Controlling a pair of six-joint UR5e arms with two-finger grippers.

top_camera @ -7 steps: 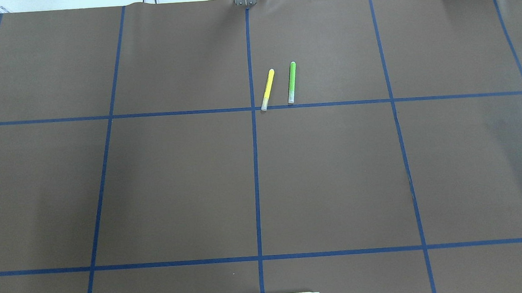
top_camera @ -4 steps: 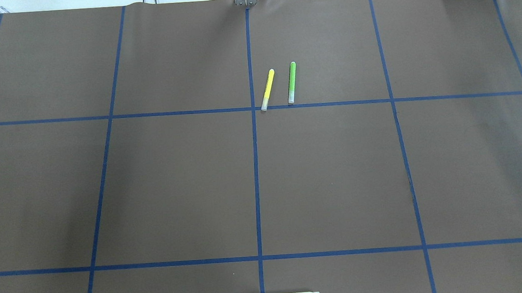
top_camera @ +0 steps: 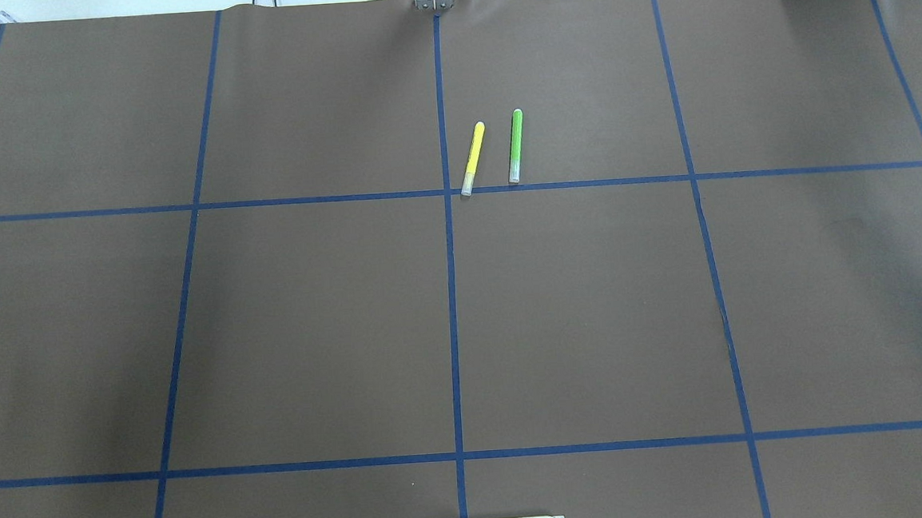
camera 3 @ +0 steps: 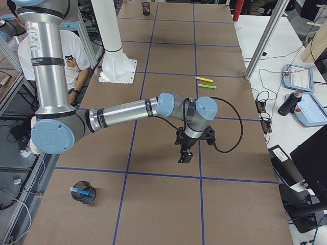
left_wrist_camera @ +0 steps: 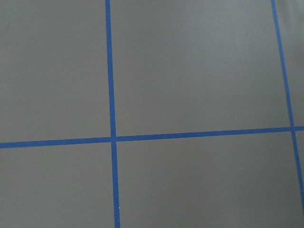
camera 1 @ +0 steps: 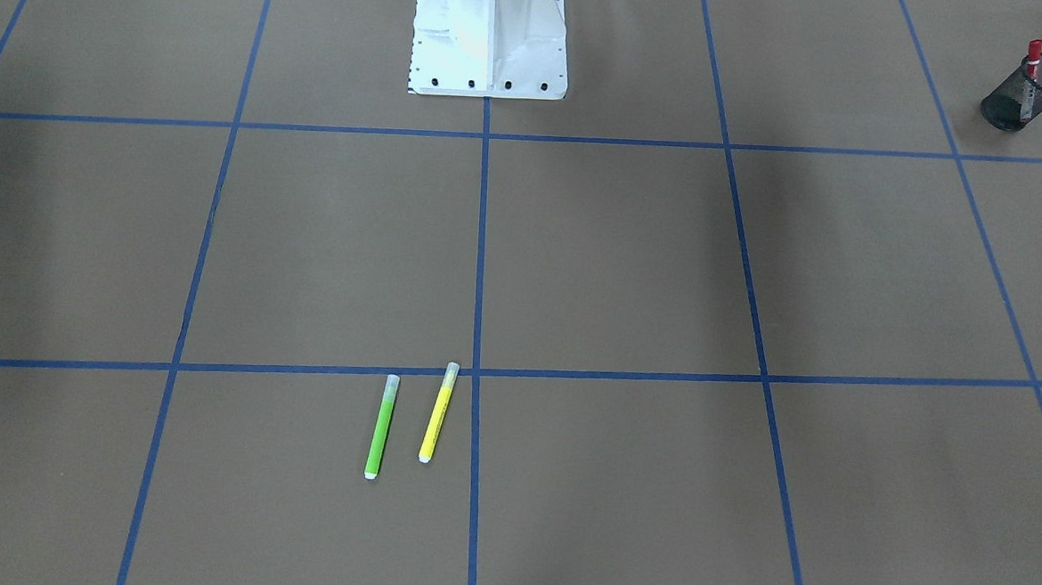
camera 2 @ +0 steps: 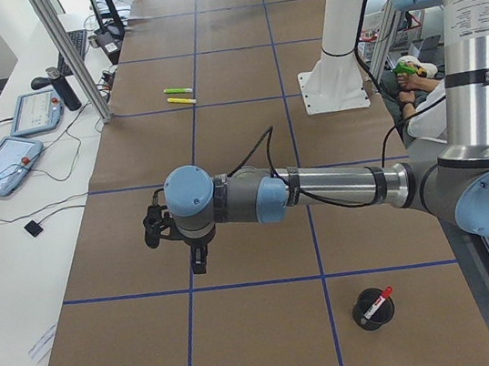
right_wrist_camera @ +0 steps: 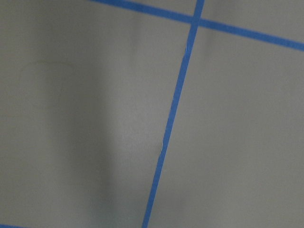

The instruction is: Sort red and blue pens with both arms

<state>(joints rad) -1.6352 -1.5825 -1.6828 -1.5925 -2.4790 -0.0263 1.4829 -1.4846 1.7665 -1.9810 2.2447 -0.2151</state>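
Pens sit in cups: the red pen (camera 1: pixel 1033 52) leans in a black mesh cup (camera 1: pixel 1000 109) at the table's (top_camera: pixel 313 324) end on the robot's left, and the blue pen (camera 3: pixel 80 191) in another mesh cup (camera 3: pixel 90 199) at the opposite end. The left gripper (camera 2: pixel 200 265) and right gripper (camera 3: pixel 185 158) hang above bare brown covering, pointing down; I cannot tell how either's jaws stand. A green marker (top_camera: pixel 515 147) and a yellow marker (top_camera: pixel 472 159) lie side by side, apart.

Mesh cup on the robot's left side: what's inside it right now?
The black mesh cup holds one red pen, leaning, red cap above the rim. Its lower end and the cup's floor are dim behind the mesh; anything else there cannot be made out.
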